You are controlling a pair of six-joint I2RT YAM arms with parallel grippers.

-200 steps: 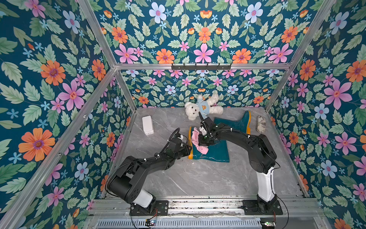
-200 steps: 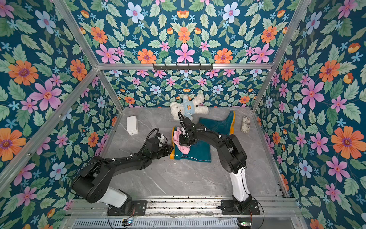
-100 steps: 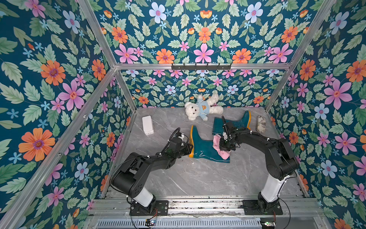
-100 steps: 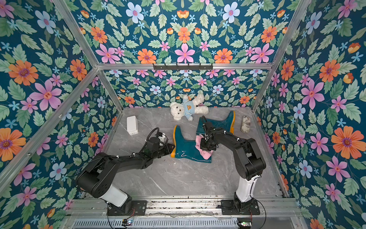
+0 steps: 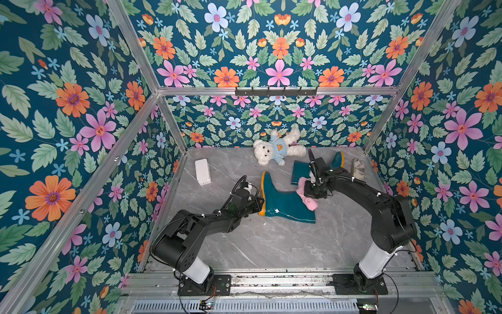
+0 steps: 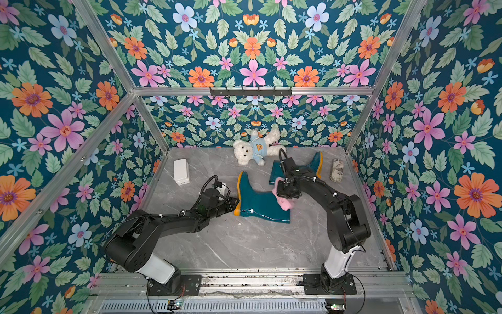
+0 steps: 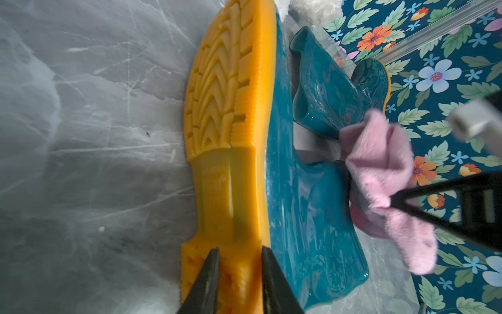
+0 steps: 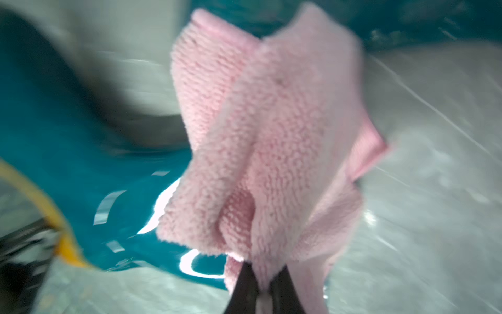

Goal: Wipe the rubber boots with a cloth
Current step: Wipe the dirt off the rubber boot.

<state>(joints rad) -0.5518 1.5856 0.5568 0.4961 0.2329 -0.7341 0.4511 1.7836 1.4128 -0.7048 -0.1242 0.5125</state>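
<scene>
Pink cloth [image 5: 309, 200] against teal boot [image 5: 282, 205]

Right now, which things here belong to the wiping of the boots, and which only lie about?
For the job: near boot, far boot, pink cloth.
Lying about: teddy bear, white box, grey-white rag.

The grey marbled bench [image 5: 271, 244] carries five things. A white box [image 5: 202, 171] lies at the far left. A white teddy bear [image 5: 277, 148] in a blue top sprawls against the far wall. The near rubber boot [image 5: 285, 205] lies on its side around the middle, yellow sole facing left. The far rubber boot [image 5: 300, 171] lies farther back to the right, partly hidden. A mottled grey-white rag bundle [image 5: 358, 167] sits by the far right edge.
</scene>
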